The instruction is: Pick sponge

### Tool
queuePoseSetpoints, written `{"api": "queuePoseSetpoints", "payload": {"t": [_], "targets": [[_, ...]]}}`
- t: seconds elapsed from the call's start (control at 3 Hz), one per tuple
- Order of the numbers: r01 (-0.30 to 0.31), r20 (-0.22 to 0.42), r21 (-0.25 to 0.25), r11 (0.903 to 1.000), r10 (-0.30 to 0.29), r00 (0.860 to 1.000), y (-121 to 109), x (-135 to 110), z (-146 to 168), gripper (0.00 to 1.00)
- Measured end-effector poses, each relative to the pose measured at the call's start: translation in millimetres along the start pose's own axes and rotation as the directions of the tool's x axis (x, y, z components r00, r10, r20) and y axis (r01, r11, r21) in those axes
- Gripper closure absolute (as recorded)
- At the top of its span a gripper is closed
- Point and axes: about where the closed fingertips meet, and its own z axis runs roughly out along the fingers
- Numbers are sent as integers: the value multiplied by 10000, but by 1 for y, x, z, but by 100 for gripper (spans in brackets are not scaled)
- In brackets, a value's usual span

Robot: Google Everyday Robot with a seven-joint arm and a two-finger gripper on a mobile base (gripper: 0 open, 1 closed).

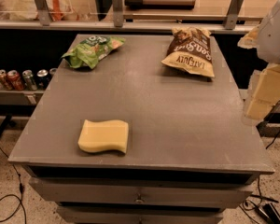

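Note:
The sponge [104,136] is a pale yellow foam block with wavy edges. It lies flat near the front left of the grey table [177,120]. My gripper [263,94] hangs at the right edge of the view, beyond the table's right side and far from the sponge. Its pale yellow blocky fingers point down and hold nothing that I can see.
A green chip bag [92,50] lies at the back left of the table. A brown chip bag [190,51] lies at the back right. Several soda cans [18,78] stand on a low shelf to the left. A railing and counter run behind the table.

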Motion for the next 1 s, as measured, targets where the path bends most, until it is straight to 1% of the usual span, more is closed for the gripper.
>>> {"api": "queuePoseSetpoints", "payload": {"t": [0.33,0.67,1.0], "targets": [[0,1,2,10000,0,10000,0,0,0,0],[623,383,-90,9980,-619,9973,6,-23,4,0],[1591,1134,-317,9868,-1546,9814,20,-63,13,0]]}}
